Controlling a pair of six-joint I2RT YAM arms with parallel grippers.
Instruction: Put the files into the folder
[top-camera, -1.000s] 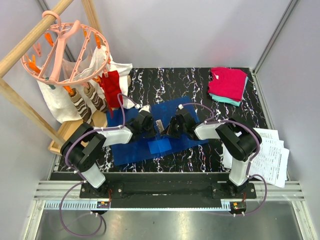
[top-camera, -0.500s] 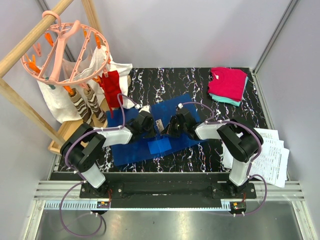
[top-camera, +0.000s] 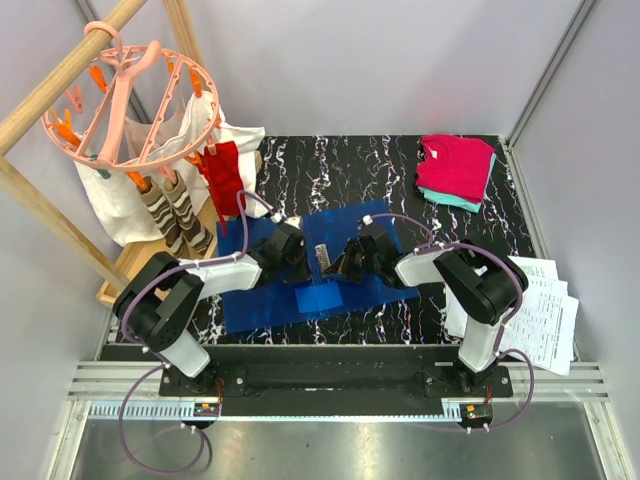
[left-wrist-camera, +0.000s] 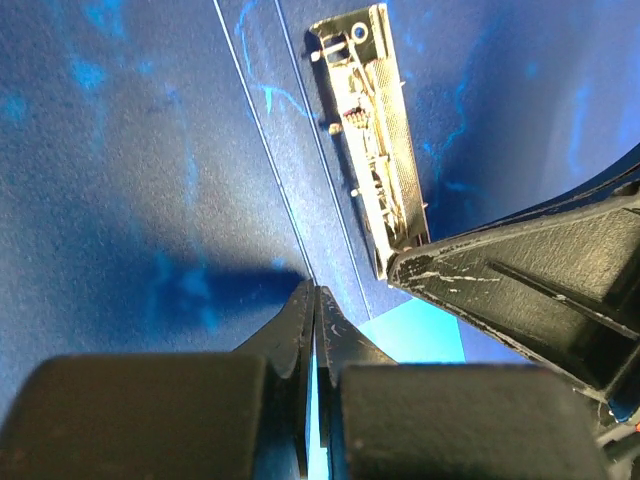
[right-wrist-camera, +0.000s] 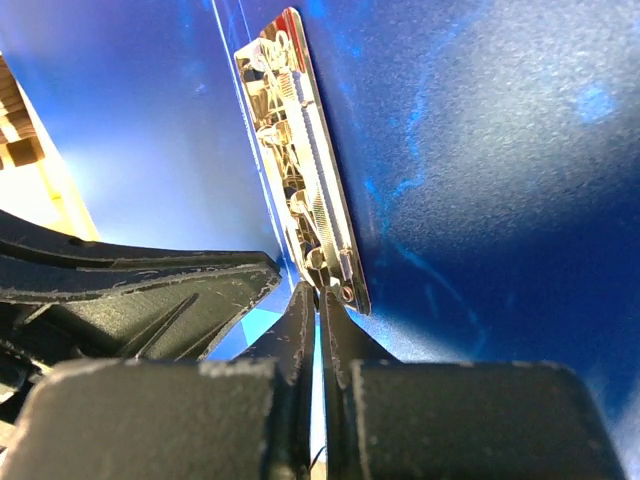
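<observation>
1. Left tool (top-camera: 305, 268) is pinched fully together, fingers (left-wrist-camera: 290, 335) flat against each other with nothing clearly caught between them; the tips sit right on the blue folder (top-camera: 262, 300), on a crease line running up its surface
2. Right tool (top-camera: 344, 270), same deal, jaws closed tight; its tips come down at the near end of the metal clip (right-wrist-camera: 300, 170); touching it or just shy, can't tell
3. The two tools face each other with that clip strip between them
4. The folder lies spread open on the marbled black bench (top-camera: 400, 170) under both tools; there's a lighter blue patch (top-camera: 322, 297) just on the near side of the tips
5. The files (top-camera: 545, 310) are well off to the right of the right tool, a fanned stack at the bench's right edge; well apart from the folder
6. Pink and teal clothes (top-camera: 457, 168) sit beyond the right tool in the far right corner
</observation>
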